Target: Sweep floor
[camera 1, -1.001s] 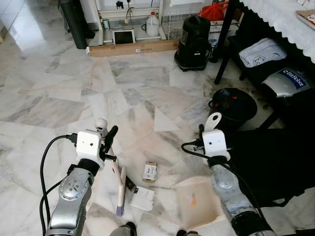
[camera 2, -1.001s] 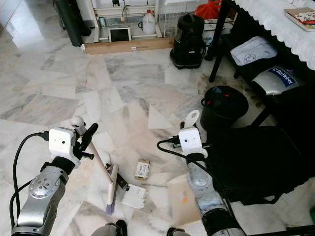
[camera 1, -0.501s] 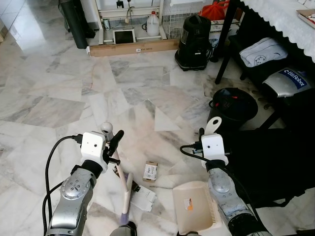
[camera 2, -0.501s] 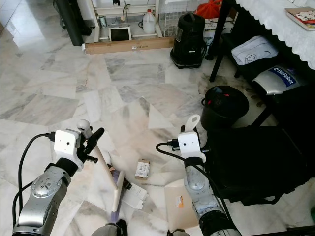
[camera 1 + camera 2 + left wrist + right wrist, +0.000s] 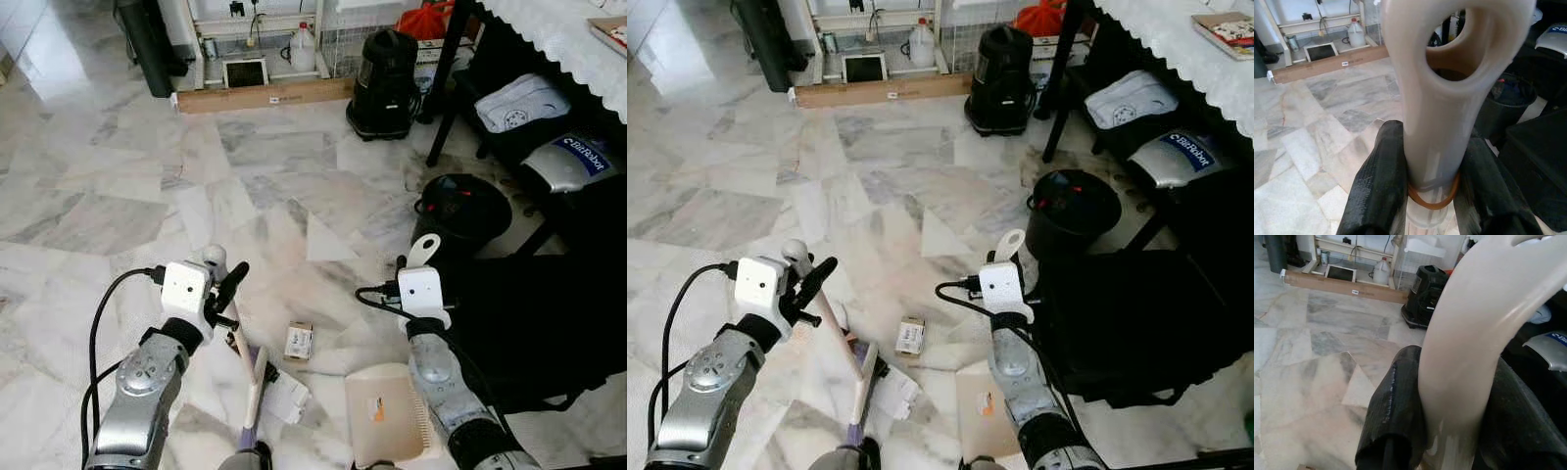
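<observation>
Left eye view: left end effector clamps brush handle; brush head down on marble floor beside white paper, near small carton. Right end effector grips dustpan handle; pan flat on floor right of litter. Black bin near.

Left wrist view: black fingers pinch cream handle.

Right wrist view: fingers closed on dustpan handle.

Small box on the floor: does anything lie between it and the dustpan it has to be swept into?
Nothing visible does. The small box lies on bare marble, apart from the dustpan held by the right gripper. The brush, held by the left gripper, is on the box's far side, over white paper.
</observation>
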### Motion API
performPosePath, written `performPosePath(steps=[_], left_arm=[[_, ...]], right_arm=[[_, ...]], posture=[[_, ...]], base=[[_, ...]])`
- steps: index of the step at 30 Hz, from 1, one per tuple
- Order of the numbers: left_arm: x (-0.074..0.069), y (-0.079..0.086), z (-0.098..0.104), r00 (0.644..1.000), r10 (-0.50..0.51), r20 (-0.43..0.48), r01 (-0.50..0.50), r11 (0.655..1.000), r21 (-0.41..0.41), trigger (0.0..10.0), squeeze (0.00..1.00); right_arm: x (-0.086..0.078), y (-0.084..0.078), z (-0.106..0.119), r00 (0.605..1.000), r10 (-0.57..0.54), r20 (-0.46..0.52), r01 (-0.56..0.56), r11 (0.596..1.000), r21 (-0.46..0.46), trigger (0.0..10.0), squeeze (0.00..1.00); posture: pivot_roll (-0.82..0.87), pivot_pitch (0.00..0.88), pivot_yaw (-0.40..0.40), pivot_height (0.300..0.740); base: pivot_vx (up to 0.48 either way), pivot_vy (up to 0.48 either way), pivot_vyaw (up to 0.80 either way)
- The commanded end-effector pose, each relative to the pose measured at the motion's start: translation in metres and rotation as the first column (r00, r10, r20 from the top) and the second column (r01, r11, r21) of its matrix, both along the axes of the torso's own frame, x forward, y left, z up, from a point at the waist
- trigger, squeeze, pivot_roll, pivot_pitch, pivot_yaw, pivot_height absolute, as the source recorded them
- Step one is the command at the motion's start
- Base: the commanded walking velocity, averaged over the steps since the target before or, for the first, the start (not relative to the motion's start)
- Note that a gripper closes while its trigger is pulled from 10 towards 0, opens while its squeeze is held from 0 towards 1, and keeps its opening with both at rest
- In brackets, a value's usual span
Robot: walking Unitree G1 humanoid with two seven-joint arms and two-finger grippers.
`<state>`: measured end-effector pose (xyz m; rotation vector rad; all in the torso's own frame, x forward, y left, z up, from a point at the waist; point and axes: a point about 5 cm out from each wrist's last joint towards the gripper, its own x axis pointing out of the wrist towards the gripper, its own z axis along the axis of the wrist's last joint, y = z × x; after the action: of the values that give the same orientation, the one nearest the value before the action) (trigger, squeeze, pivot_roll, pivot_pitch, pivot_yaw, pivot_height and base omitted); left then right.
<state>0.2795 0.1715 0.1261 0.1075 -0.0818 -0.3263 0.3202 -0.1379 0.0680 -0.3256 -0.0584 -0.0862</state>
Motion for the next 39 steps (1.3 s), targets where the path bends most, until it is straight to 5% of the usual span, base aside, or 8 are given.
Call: performPosePath(steps=[1,8,12,22,29,39], left_arm=[[-0.001,0.003,0.001,1.000,0.007,0.002,-0.007,1.000,-0.005,10.0,0.00],[-0.001,0.016,0.010,0.991,0.109,0.073,-0.110,0.994,0.020,10.0,0.00],[0.000,0.018,0.018,0.984,0.135,0.116,-0.137,0.991,0.004,10.0,0.00],[0.001,0.015,0.020,0.983,0.134,0.128,-0.136,0.991,0.000,10.0,0.00],[-0.002,0.028,0.024,0.974,0.168,0.149,-0.175,0.984,0.034,10.0,0.00],[-0.003,0.038,0.049,0.943,0.206,0.259,-0.232,0.970,0.072,10.0,0.00]], right_arm=[[-0.003,0.002,-0.006,1.000,0.000,-0.021,0.000,1.000,0.008,10.0,0.00],[-0.006,0.002,-0.019,0.994,0.001,-0.107,0.014,0.990,0.138,10.0,0.00],[-0.006,0.003,-0.016,0.997,0.005,-0.083,0.019,0.956,0.293,10.0,0.00],[-0.004,0.002,-0.014,0.998,0.031,-0.061,-0.015,0.967,0.255,10.0,0.00],[-0.006,0.005,-0.015,0.997,0.055,-0.059,-0.040,0.973,0.226,10.0,0.00],[-0.006,0.007,-0.016,0.996,0.066,-0.064,-0.052,0.979,0.195,10.0,0.00]], posture=[[0.16,0.198,0.009,0.740],[0.17,0.199,0.010,0.740],[0.16,0.197,0.011,0.740],[0.16,0.190,0.009,0.740],[0.17,0.187,0.012,0.740],[0.17,0.181,0.011,0.740]], base=[[0.000,0.000,0.00],[0.000,0.000,0.00],[0.000,0.000,0.00],[0.000,0.000,0.00],[0.000,0.000,0.00],[0.000,0.000,0.00]])
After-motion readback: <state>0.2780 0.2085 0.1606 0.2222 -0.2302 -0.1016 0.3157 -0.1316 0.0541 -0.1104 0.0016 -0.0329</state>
